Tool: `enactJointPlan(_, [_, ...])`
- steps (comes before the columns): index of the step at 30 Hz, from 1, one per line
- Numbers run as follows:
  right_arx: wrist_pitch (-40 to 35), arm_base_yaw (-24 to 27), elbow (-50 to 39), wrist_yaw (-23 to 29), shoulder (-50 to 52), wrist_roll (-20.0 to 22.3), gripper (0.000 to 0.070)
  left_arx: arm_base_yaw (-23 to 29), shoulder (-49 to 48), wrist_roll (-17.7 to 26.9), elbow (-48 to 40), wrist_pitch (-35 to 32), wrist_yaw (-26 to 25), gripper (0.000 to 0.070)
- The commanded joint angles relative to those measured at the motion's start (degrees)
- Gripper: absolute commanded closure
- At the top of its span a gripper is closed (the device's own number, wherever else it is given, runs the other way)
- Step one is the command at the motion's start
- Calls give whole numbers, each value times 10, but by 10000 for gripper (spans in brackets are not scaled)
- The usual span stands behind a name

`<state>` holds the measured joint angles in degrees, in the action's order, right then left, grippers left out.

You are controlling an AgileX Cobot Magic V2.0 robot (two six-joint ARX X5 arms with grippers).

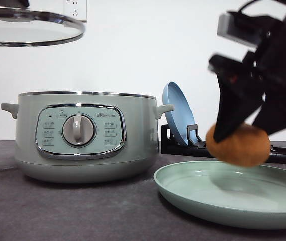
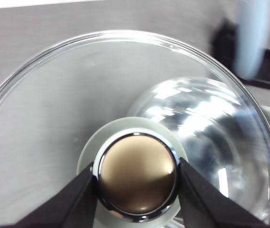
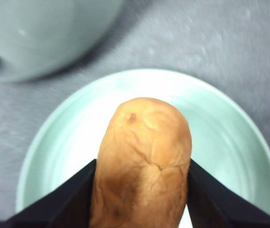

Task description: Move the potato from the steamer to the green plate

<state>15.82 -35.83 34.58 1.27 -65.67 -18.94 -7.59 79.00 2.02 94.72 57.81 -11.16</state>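
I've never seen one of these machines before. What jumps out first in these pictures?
Most striking is the orange-brown potato clamped in the right gripper, hanging in the air just above the green plate on the right of the table. High at the upper left, the left gripper pinches the knob of a glass lid, holding it above the open steamer. A blue plate stands on edge in a black rack behind.

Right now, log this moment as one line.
right gripper: shut on potato, above green plate | left gripper: shut on lid knob, lid off steamer
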Motion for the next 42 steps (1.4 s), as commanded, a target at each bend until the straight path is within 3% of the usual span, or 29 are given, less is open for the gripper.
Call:
enactJointPlan(1, [-18,-5,-9,12,-7,-23,534,-11,-8,0,18,-19,-10,700])
enactJointPlan(12, [-62,-4,-39,17,-58,-35,475,-94,-4,0,18,-16,-10,700])
enactJointPlan(14, [-64,-4,-39,17,-66,-36,432,-106,-1,0,18,-12,-10,700])
enactJointPlan(19, [-62,-4,-38,17,-66,-36,247,-132,19,2,18,-5,-9,700])
enactJointPlan(25, [-62,-4,-37,27,-36,-36,208,-154,54,8,18,-11,-9,700])
enactJointPlan(29, [-53,-4,-37,29,1,-36,136,-162,80,18,18,-25,-3,700])
enactJointPlan(42, [2,-4,-37,33,116,-35,133,-165,143,34,18,-71,-2,700])
